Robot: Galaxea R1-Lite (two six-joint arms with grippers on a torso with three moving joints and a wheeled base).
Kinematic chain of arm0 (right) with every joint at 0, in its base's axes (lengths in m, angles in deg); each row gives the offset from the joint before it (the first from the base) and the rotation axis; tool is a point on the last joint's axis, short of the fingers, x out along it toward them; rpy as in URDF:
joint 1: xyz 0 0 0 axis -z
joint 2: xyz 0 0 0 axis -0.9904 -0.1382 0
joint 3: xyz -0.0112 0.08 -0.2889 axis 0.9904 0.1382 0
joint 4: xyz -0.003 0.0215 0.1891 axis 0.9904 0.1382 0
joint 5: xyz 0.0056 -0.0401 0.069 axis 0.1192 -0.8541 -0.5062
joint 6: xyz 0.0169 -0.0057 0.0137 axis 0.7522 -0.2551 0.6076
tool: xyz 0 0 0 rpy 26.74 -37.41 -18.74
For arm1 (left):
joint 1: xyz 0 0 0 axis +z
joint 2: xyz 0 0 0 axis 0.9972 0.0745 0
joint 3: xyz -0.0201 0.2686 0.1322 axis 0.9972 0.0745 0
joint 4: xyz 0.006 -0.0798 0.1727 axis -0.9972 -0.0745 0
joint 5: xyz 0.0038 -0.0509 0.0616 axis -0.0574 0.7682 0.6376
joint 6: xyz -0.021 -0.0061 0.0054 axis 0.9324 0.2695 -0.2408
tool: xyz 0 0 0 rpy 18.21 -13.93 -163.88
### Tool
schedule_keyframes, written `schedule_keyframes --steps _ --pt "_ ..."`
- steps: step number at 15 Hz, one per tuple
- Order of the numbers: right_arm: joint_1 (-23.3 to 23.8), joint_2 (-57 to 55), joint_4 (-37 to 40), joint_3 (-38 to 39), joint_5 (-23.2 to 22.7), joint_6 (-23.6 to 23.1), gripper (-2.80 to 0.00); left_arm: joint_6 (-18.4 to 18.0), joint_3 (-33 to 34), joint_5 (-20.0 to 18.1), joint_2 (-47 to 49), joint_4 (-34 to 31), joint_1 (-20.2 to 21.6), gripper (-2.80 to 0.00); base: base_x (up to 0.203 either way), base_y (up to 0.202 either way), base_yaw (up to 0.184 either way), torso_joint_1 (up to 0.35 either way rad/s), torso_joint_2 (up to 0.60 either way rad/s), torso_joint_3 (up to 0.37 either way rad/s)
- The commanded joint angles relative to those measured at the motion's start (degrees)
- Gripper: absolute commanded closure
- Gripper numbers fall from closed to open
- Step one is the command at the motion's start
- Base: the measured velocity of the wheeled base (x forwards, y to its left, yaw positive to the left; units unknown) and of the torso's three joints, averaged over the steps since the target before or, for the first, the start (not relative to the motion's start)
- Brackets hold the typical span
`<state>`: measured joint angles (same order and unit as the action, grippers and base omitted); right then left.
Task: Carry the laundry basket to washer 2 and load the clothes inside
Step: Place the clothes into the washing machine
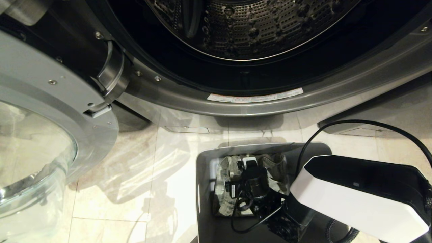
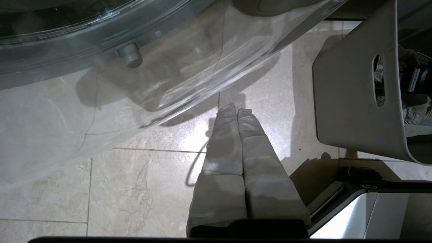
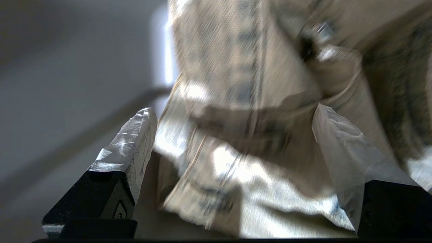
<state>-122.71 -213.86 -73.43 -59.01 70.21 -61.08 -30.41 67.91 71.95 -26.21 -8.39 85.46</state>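
Right gripper (image 3: 233,135) is down inside the laundry basket (image 1: 204,175), jaws spread wide, holding nothing. The clothes (image 3: 243,101) lie bunched on the basket floor directly ahead of and between the taped fingers (image 3: 135,141); the denim fills the gap between them, but whether the pads touch the cloth cannot be told. A metal button shows on the denim beyond the fingertips. In the head view the right arm's wrist covers the middle of the clothes (image 1: 226,189), with fabric showing on both sides of it. A black cable loops over the basket's far rim.

The basket sits on the tiled floor (image 1: 135,175) just in front of washer 2 (image 1: 236,98), well below the drum opening. The washer's glass door (image 1: 37,141) is swung open to the robot's left.

Left gripper (image 2: 236,109) hangs above the floor tiles, fingers pressed together with nothing in them, beside the basket's outer wall (image 2: 347,101) with its slot handle and near the open door.
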Motion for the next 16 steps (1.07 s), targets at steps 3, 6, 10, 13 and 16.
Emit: schedule_keyframes --steps 3,6,10,13,16 --pt "-0.04 -4.56 -0.31 -4.18 4.5 -1.42 -2.8 0.03 0.0 0.02 0.07 0.03 0.0 0.0 0.0 0.0 0.0 0.0 0.0 0.0" --pt "0.06 -5.63 -0.46 -4.77 6.2 -2.09 -2.8 0.03 0.0 0.02 0.07 0.03 0.0 0.0 0.0 0.0 0.0 0.0 0.0 0.0" --pt "1.41 -6.31 -0.55 -5.59 6.38 -2.05 0.0 0.03 0.0 0.02 0.07 0.03 0.0 0.0 0.0 0.0 0.0 0.0 0.0 0.0" --pt "2.6 -6.96 -0.55 -6.43 6.29 -1.91 0.0 0.03 0.0 0.02 0.07 0.03 0.0 0.0 0.0 0.0 0.0 0.0 0.0 0.0" --pt "2.6 -6.95 -0.55 -6.52 6.29 -1.57 0.0 0.03 0.0 0.02 0.07 0.03 0.0 0.0 0.0 0.0 0.0 0.0 0.0 0.0"
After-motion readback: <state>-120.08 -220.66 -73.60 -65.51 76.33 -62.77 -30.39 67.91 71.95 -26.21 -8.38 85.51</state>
